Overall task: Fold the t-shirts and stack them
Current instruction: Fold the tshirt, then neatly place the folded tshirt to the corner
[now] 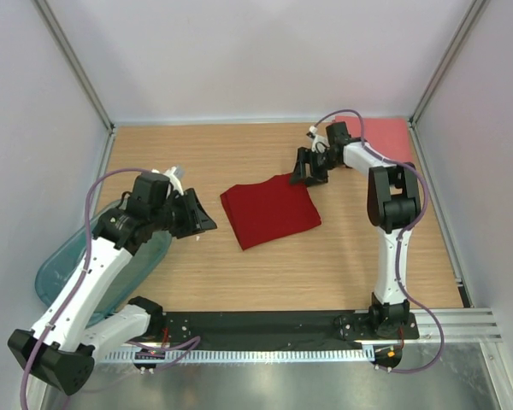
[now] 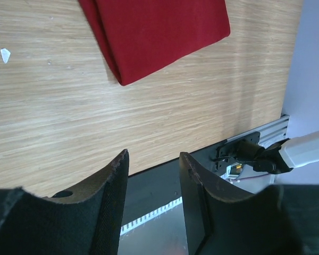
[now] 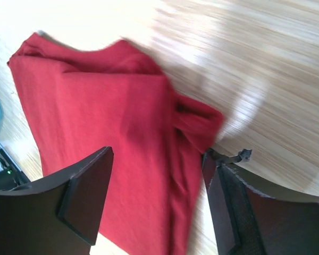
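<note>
The dark red t-shirt [image 1: 269,213] lies folded into a rough square in the middle of the table; it also shows in the left wrist view [image 2: 159,37] and the right wrist view [image 3: 106,106]. The salmon-pink t-shirt [image 1: 389,137] lies flat in the far right corner, partly hidden by the right arm. My left gripper [image 1: 201,224] hangs just left of the red shirt, open [image 2: 154,159] over bare wood with nothing between its fingers. My right gripper [image 1: 308,175] hovers at the red shirt's far right corner, open [image 3: 159,156], with a bunched fold of cloth below its fingers.
A translucent teal bin [image 1: 68,265] sits at the near left under the left arm. Grey walls close in the table on three sides. A black base rail [image 1: 265,325] runs along the near edge. A small white speck [image 2: 5,54] lies on the wood.
</note>
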Robot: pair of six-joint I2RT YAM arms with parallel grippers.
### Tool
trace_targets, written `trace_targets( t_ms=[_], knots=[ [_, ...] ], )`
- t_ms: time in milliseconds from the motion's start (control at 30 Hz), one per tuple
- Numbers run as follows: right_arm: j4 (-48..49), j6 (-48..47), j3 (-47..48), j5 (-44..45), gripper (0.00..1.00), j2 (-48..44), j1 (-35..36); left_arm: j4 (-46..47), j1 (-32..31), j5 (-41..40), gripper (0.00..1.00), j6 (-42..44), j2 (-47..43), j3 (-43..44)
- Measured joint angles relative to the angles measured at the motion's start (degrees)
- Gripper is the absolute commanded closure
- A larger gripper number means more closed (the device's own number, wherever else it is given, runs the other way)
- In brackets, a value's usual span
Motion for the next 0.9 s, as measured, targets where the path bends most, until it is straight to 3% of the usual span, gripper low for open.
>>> trace_targets(
  t_ms=[67, 233, 267, 367, 433, 633, 900],
  knots=[
    [0.68, 0.13, 0.11, 0.13, 0.32, 0.24, 1.75, -0.07, 0.00, 0.07, 0.55, 0.00, 0.26, 0.00],
    [5.70, 3.23, -2.12, 0.90, 0.54, 0.46, 6.60, -0.15, 0.00, 0.09, 0.54, 0.13, 1.03, 0.00],
    [6.58, 3.91, -2.58, 0.98, 0.59, 0.46, 7.21, -0.22, 0.00, 0.09, 0.54, 0.17, 1.11, 0.00],
    [8.87, 5.29, -4.09, 1.70, 0.89, 0.46, 8.11, -0.35, 0.00, 0.09, 0.54, 0.20, 1.16, 0.00],
    [9.68, 6.08, -4.61, 2.01, 0.98, 0.46, 8.09, -0.57, 0.00, 0.11, 0.53, 0.20, 1.16, -0.04],
    [7.50, 6.16, -2.97, 3.61, 0.99, 0.46, 8.22, -0.83, 0.00, 0.61, 0.53, -0.04, 1.16, -1.75],
    [-6.10, 2.67, 9.27, 15.98, 0.99, -0.39, 8.28, -1.90, 0.00, 1.64, 0.53, -0.20, 1.73, -2.78]
  ],
)
